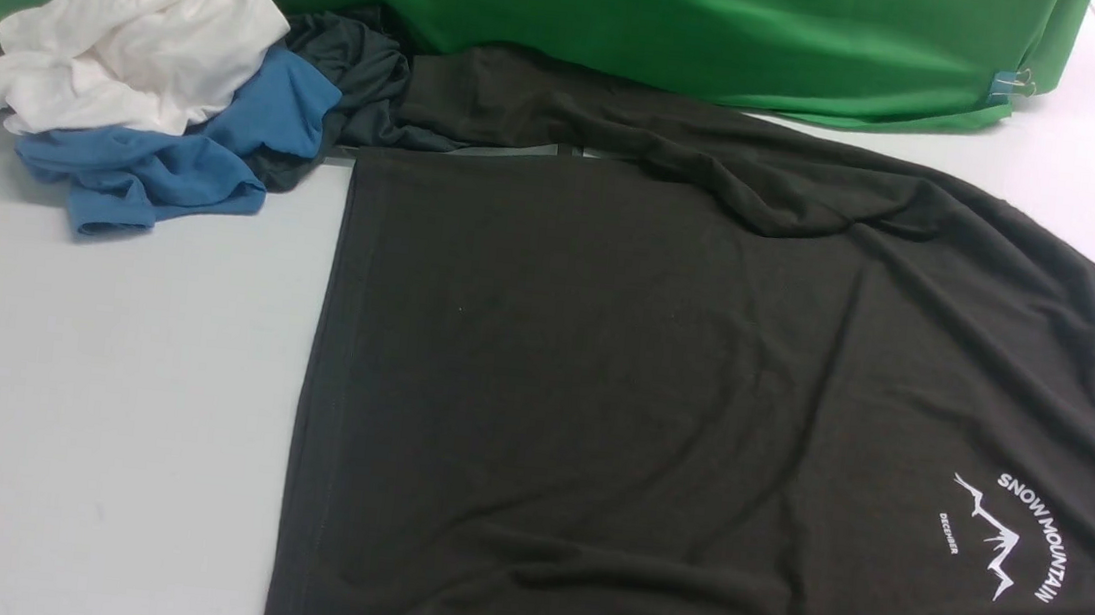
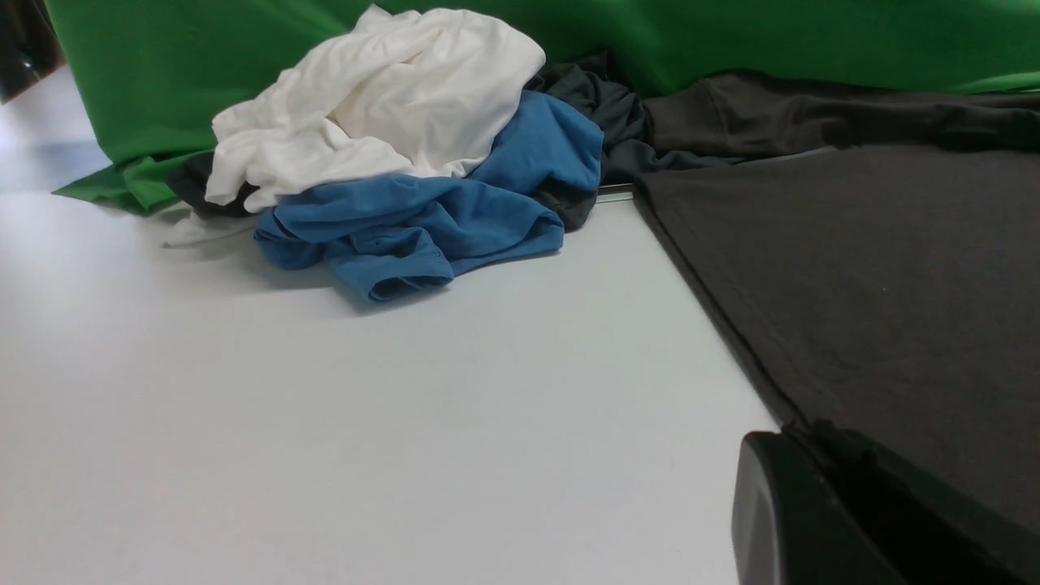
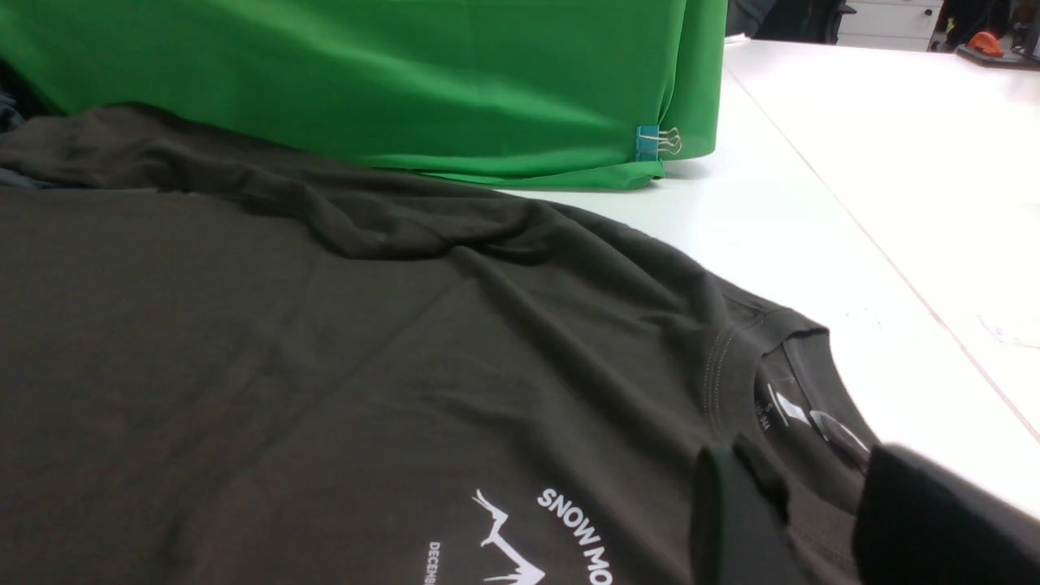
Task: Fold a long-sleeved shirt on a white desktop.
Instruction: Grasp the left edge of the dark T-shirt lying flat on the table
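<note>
The right gripper [image 3: 804,487] is seen parted and empty, well above the desk. The left gripper [image 2: 780,496]: shut and empty. The shirt [image 1: 651,378] is laid flat, logo up, on the desk [image 1: 104,325]. The bunched far sleeve [image 1: 625,124] is best drawn straight first.

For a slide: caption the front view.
Long-sleeved shirt spread logo-up on white desktop; crumpled white garment and blue garment far left, green backdrop behind.
</note>
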Action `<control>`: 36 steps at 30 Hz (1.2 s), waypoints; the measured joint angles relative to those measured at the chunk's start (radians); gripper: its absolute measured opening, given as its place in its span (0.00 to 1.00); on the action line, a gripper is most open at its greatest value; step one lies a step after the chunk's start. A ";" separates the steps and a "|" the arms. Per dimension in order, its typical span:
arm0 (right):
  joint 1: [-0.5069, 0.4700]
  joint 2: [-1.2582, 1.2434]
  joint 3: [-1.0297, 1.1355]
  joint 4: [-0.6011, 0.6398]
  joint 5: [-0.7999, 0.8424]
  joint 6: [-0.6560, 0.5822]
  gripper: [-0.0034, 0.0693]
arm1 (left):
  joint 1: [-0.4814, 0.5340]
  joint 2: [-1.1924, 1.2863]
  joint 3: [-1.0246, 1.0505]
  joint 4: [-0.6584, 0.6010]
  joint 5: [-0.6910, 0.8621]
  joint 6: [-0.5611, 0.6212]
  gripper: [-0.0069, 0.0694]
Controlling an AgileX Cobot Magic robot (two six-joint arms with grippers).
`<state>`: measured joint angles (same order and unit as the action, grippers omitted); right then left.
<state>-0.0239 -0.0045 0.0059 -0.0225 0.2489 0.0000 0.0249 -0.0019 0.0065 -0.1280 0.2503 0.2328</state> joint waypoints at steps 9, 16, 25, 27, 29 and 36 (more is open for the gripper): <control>0.000 0.000 0.000 0.000 0.000 0.000 0.39 | 0.000 0.000 0.000 0.128 -0.046 0.112 0.12; 0.000 0.000 0.000 0.000 0.000 0.000 0.39 | 0.000 0.000 0.000 0.065 -0.210 0.126 0.12; 0.000 0.000 0.000 0.000 0.000 0.000 0.39 | 0.000 0.000 0.000 -0.262 -0.467 -0.192 0.12; 0.000 0.000 0.000 0.000 0.000 0.000 0.39 | 0.000 0.000 0.000 -0.248 -0.471 -0.213 0.12; 0.000 0.000 0.000 0.000 0.000 0.000 0.39 | 0.000 0.000 0.000 -0.234 -0.472 -0.233 0.12; 0.000 0.000 0.000 0.000 0.000 0.000 0.39 | 0.000 0.024 -0.012 -0.109 -0.450 -0.489 0.12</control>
<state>-0.0239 -0.0045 0.0059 -0.0225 0.2489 0.0000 0.0249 0.0221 -0.0051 -0.2371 -0.1993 -0.2563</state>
